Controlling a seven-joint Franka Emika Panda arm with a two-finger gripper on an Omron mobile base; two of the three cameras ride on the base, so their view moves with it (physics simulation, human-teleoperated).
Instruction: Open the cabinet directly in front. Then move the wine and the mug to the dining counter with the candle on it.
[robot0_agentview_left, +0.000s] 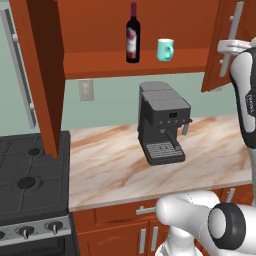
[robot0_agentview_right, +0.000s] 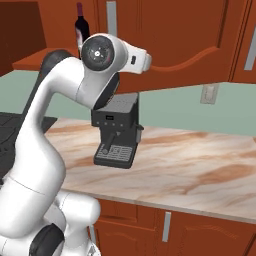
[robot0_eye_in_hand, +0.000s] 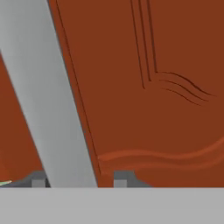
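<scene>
The cabinet stands with the left door swung wide and the right door partly open. On its shelf the dark wine is upright, and the teal mug sits just to its right. The wine's top peeks out behind my arm. My gripper is at the right door's silver handle. In the hand view the handle runs between the fingertips of the gripper. The gripper is open, with a gap between the bar and the right fingertip. The dining counter and the candle are out of view.
A dark coffee machine stands on the marble worktop under the shelf. A cooktop lies at the left. The open left door hangs over the cooktop's right side. A wall outlet is behind.
</scene>
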